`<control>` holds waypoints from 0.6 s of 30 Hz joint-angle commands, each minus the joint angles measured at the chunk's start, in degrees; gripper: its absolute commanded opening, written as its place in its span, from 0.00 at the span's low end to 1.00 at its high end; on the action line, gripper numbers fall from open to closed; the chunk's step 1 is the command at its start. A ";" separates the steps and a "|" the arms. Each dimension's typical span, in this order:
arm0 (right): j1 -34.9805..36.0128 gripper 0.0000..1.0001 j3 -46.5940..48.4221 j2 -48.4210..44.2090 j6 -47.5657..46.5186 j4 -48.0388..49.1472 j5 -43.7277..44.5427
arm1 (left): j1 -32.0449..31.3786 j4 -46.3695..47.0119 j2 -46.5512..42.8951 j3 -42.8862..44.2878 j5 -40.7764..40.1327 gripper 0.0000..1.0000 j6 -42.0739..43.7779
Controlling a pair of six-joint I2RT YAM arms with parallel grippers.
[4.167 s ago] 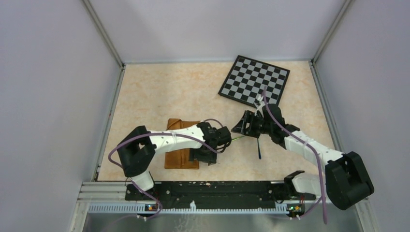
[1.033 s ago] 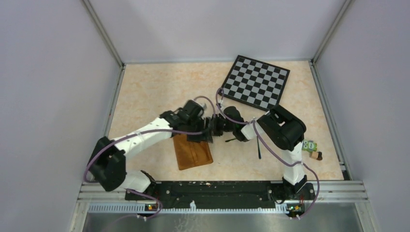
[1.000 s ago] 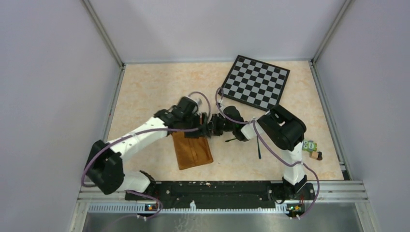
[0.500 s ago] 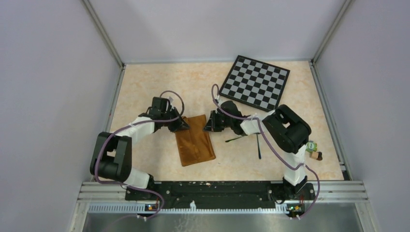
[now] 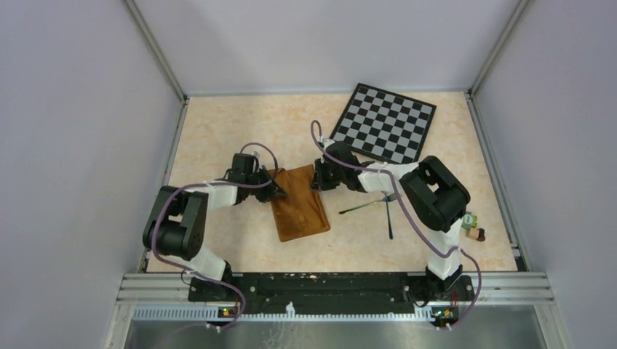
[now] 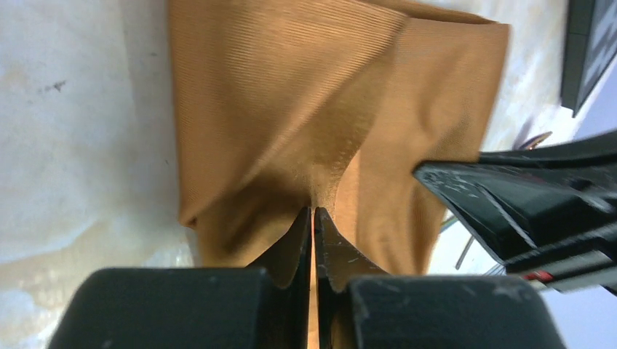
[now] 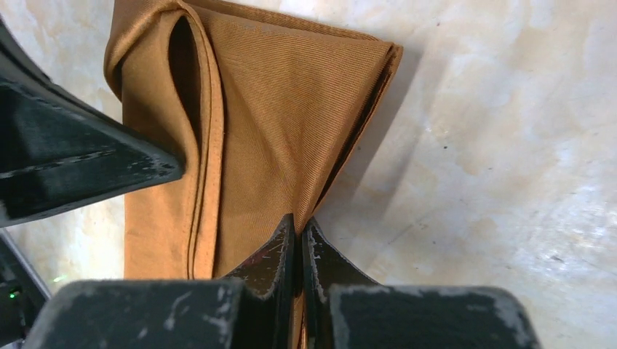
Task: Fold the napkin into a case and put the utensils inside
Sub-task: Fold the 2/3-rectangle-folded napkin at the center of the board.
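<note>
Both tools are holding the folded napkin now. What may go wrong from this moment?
The left tool and right tool each pinch only a small bit of the napkin, so the cloth may slip out. The folded layers gape in the right wrist view; uneven pulling may undo the fold. The utensils lie beside the right arm, which may knock them.

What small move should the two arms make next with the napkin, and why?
Probably carry the pinched right edge left over the napkin with the right arm, the left arm staying near its place, to fold. The left fingers and right fingers are each shut on the napkin; the fork and spoon lie outside it.
</note>
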 commanded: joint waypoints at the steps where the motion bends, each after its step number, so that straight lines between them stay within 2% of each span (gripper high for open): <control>1: 1.22 0.00 4.40 -3.91 -3.61 -4.93 4.48 | 0.06 8.22 5.43 -0.05 1.07 0.06 -1.92; 8: 5.82 0.00 12.86 -3.63 -4.48 -15.04 16.68 | -0.16 12.39 9.00 -1.77 2.23 0.04 -3.13; 12: 10.21 0.00 18.76 -0.56 -4.33 -20.17 24.03 | -0.16 13.76 10.35 -2.25 3.07 0.04 -3.26; 18: 13.09 0.00 21.95 3.62 -0.70 -19.78 24.26 | -0.16 14.69 11.55 -2.26 3.83 0.04 -2.91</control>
